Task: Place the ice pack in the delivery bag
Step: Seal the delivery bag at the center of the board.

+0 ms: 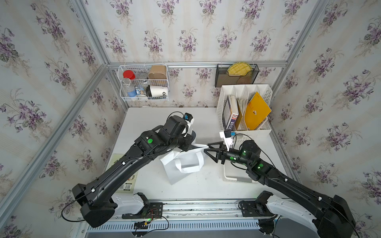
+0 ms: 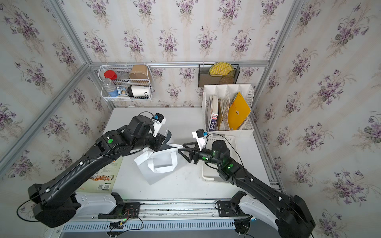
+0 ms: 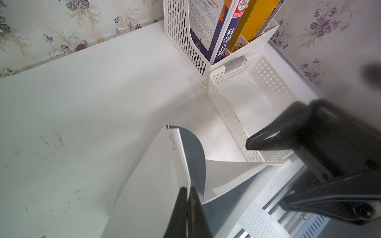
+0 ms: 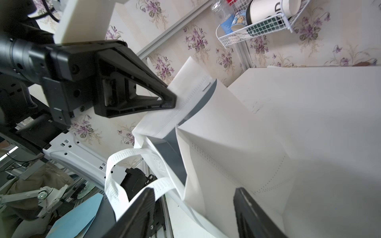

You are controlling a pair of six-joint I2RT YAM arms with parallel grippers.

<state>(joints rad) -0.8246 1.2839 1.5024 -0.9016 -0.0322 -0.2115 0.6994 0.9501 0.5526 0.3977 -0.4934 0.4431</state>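
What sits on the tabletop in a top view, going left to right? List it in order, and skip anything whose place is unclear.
book → delivery bag → perforated tray

**Surface materials and finish: bag, fixtures, enclosure**

The delivery bag is recorded as matt white non-woven cloth with dotted embossed seams. Its lining is seen as smooth grey foil of dull sheen, and the strap handles as flat white webbing, dot-embossed. The tray and file organiser are noted as white perforated plastic, smooth and slightly glossy. The table is found white and matt, scuffed with dark marks. The wire basket is judged white-coated metal wire, the frame rail bare brushed metal, the wallpaper matt printed paper. The left gripper is noted as matt black moulded plastic.
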